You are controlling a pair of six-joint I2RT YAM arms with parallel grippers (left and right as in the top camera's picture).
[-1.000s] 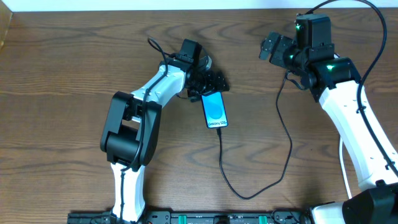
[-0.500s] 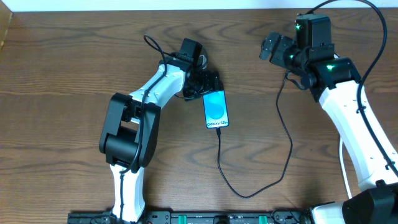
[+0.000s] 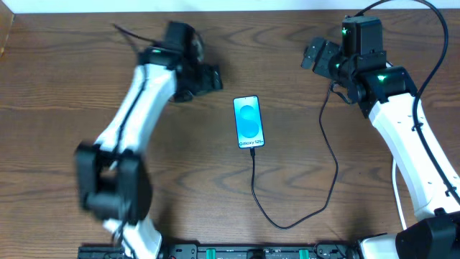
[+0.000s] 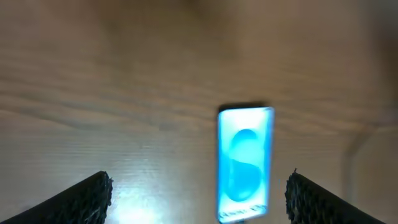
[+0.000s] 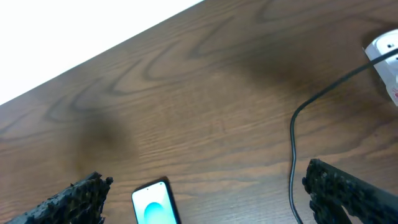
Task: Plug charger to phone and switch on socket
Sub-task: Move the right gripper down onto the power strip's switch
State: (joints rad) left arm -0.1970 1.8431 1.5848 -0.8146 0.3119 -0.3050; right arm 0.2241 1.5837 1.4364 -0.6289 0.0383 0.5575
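The phone [image 3: 248, 122] lies flat mid-table with its blue screen lit. It also shows in the left wrist view [image 4: 245, 165] and the right wrist view [image 5: 154, 202]. The black charger cable [image 3: 330, 155] meets the phone's near end, loops toward the front edge and rises under my right arm. In the right wrist view the cable [image 5: 298, 124] ends at a white piece with red marks [image 5: 385, 56] on the right edge, either the adapter or the socket. My left gripper [image 3: 214, 78] is open and empty, up-left of the phone. My right gripper [image 3: 310, 56] is open and empty, far right of it.
The table is dark wood. Its far edge [image 5: 124, 43] meets a white wall. The cable loop [image 3: 280, 224] lies near the front edge. My right arm [image 3: 402, 137] covers the right side, and my left arm [image 3: 122, 137] crosses the left side.
My left gripper has let go beside the phone and swung away up and to the left. The phone stays flat, slightly straighter. The right arm has not moved.
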